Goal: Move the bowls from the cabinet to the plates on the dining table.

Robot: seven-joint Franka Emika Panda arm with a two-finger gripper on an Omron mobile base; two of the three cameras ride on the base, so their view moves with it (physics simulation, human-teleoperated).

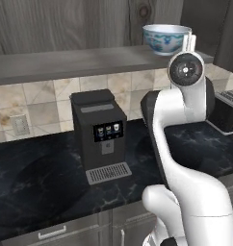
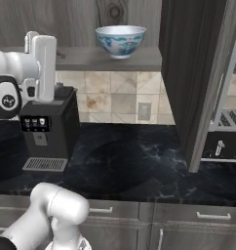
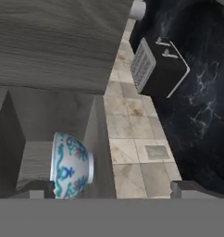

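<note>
- Round white bowl with blue-green pattern (image 2: pixel 120 40): stands upright on the bottom shelf of the dark grey-brown wood-grain wall cabinet (image 2: pixel 193 73), near the shelf's front edge, door swung open; judged to be the item awaiting pickup.
- Tool (image 3: pixel 111 190): two dark tips stand wide apart, holding nothing; raised to shelf height just beside the bowl, the left tip near the bowl's wall, apparently lining up for a grasp across the rim. Whether it touches cannot be told.
- Surface: black white-veined marble worktop (image 1: pixel 36 187), under the cabinet, with grey drawer fronts below.
- Black boxy coffee machine (image 1: pixel 99 134): upright on the worktop, against the beige tiled wall (image 2: pixel 115 102).
- Black toaster (image 3: pixel 160 67): on the worktop, far right.
- White wall socket (image 2: pixel 144 111): set in the tiles.
</note>
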